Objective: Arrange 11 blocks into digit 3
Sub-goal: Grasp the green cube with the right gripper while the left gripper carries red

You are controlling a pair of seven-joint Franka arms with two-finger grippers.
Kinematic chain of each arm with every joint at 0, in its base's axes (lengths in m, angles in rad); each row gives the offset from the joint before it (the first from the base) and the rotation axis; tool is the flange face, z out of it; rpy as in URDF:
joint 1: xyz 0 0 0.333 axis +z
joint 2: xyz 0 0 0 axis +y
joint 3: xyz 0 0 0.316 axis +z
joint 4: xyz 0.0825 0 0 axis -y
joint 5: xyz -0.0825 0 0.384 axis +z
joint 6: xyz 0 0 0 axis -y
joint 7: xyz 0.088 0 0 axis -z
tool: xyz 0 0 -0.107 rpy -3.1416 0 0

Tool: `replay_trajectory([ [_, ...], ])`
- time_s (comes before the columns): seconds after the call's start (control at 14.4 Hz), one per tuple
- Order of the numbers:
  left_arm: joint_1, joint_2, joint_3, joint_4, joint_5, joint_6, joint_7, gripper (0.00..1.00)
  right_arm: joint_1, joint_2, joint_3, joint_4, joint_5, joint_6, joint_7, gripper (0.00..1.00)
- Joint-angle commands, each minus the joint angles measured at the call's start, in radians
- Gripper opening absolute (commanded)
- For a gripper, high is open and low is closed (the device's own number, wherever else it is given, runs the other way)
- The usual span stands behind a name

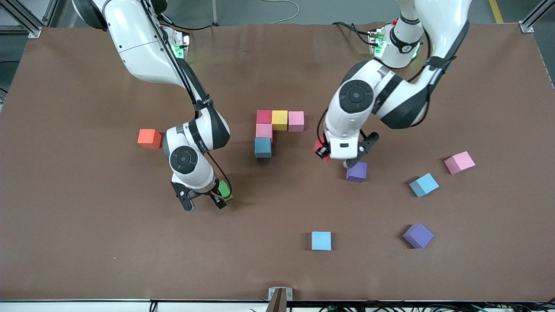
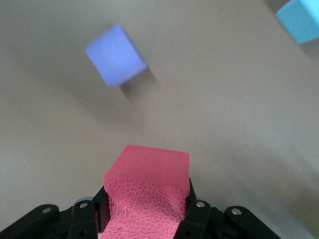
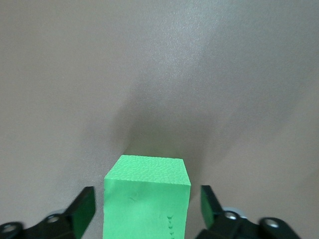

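Observation:
Five blocks lie joined mid-table: red (image 1: 264, 116), yellow (image 1: 279, 120) and pink (image 1: 296, 121) in a row, with a pink block (image 1: 263, 130) and a dark blue block (image 1: 262, 147) in a line nearer the camera under the red one. My left gripper (image 1: 323, 152) (image 2: 147, 199) is shut on a pinkish-red block (image 2: 149, 184) (image 1: 319, 147), over the mat beside a purple block (image 1: 356, 172) (image 2: 115, 55). My right gripper (image 1: 204, 200) (image 3: 148, 209) stands open around a green block (image 3: 147, 199) (image 1: 224, 190), with a gap at each finger.
Loose blocks lie on the brown mat (image 1: 108, 251): orange (image 1: 149, 138) toward the right arm's end; pink (image 1: 459, 162), light blue (image 1: 424, 184) (image 2: 300, 20) and purple (image 1: 418, 235) toward the left arm's end; another light blue (image 1: 321, 241) near the front edge.

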Motion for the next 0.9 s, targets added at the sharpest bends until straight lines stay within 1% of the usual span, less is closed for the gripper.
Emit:
replay_trajectory([
  [0.0, -0.071, 0.058, 0.004, -0.008, -0.004, 0.085, -0.144, 0.30, -0.003, 0.024, 0.012, 0.024, 0.016, 0.024, 0.018, 0.78],
  [0.07, -0.094, 0.078, 0.005, -0.008, -0.003, 0.113, -0.210, 0.29, -0.002, 0.024, 0.012, 0.024, 0.016, 0.024, 0.006, 0.70],
  [0.14, -0.111, 0.104, 0.005, -0.006, 0.004, 0.135, -0.288, 0.29, -0.003, 0.024, 0.012, 0.025, 0.015, 0.022, -0.007, 0.37],
  [0.21, -0.114, 0.122, 0.005, -0.008, 0.004, 0.152, -0.340, 0.29, -0.009, 0.023, 0.015, 0.027, 0.016, 0.021, -0.014, 0.14],
  [0.28, -0.116, 0.139, 0.005, -0.011, 0.004, 0.168, -0.388, 0.29, -0.005, 0.021, 0.015, 0.028, 0.013, 0.021, -0.027, 0.05],
  [0.42, -0.145, 0.168, 0.008, -0.014, 0.004, 0.196, -0.521, 0.29, -0.002, 0.016, 0.015, 0.028, 0.015, 0.013, -0.153, 0.04],
  [0.55, -0.150, 0.196, 0.013, -0.008, 0.004, 0.198, -0.610, 0.29, 0.000, 0.006, 0.015, 0.028, 0.015, -0.007, -0.295, 0.03],
  [0.76, -0.156, 0.234, 0.028, -0.003, 0.007, 0.265, -0.733, 0.30, 0.000, -0.042, 0.015, 0.028, 0.013, -0.079, -0.496, 0.02],
  [0.83, -0.169, 0.245, 0.031, -0.001, 0.026, 0.286, -0.779, 0.30, 0.000, -0.059, 0.015, 0.027, 0.013, -0.105, -0.589, 0.02],
])
